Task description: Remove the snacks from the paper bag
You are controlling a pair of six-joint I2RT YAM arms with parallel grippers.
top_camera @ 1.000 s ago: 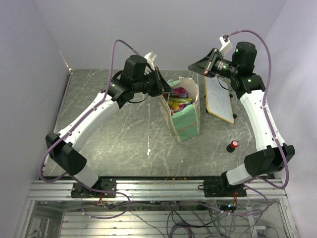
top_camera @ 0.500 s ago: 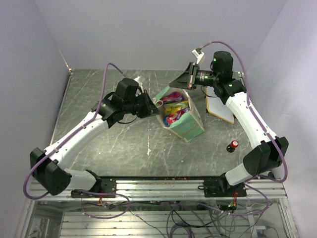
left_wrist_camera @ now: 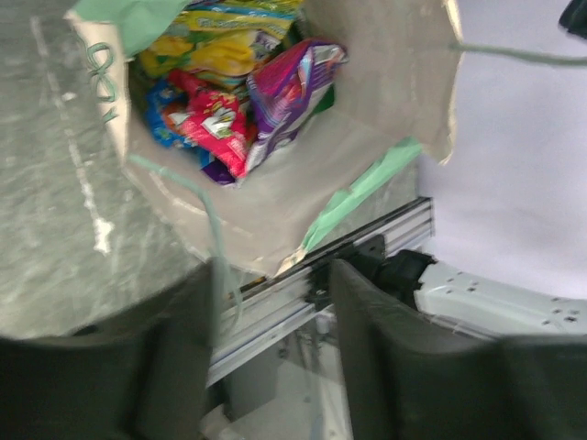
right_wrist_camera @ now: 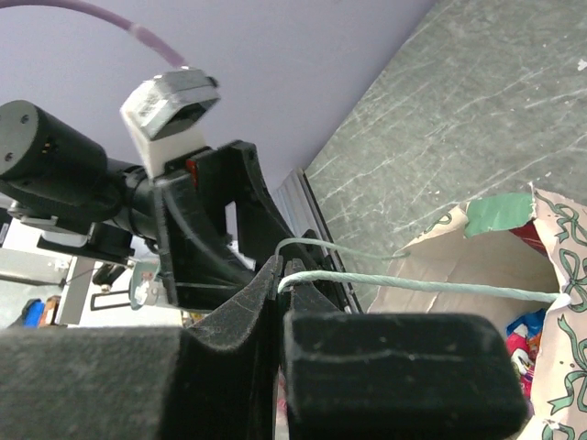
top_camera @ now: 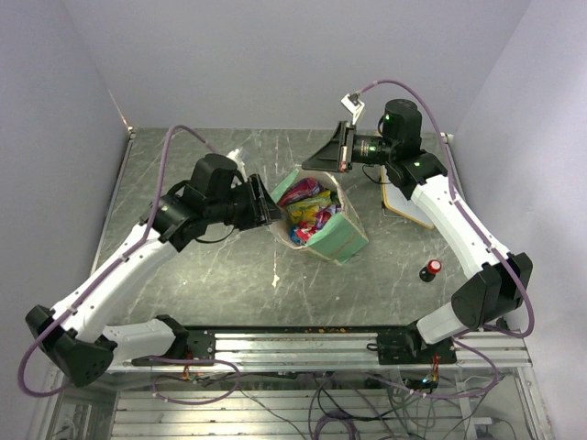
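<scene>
Snacks are crammed in the paper bag. Its string handle is pinched by the right gripper, and the left gripper is held open. The handle could be torn by overpulling.

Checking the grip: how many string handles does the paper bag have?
2. One handle is pinched taut in the right gripper; the other handle droops between the open fingers of the left gripper.

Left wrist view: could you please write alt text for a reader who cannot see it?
An open paper bag faces the camera, showing yellow, red, purple and blue snack packets inside. Below, the dark fingers of the left gripper stand apart, and a string handle loops near one finger.
</scene>
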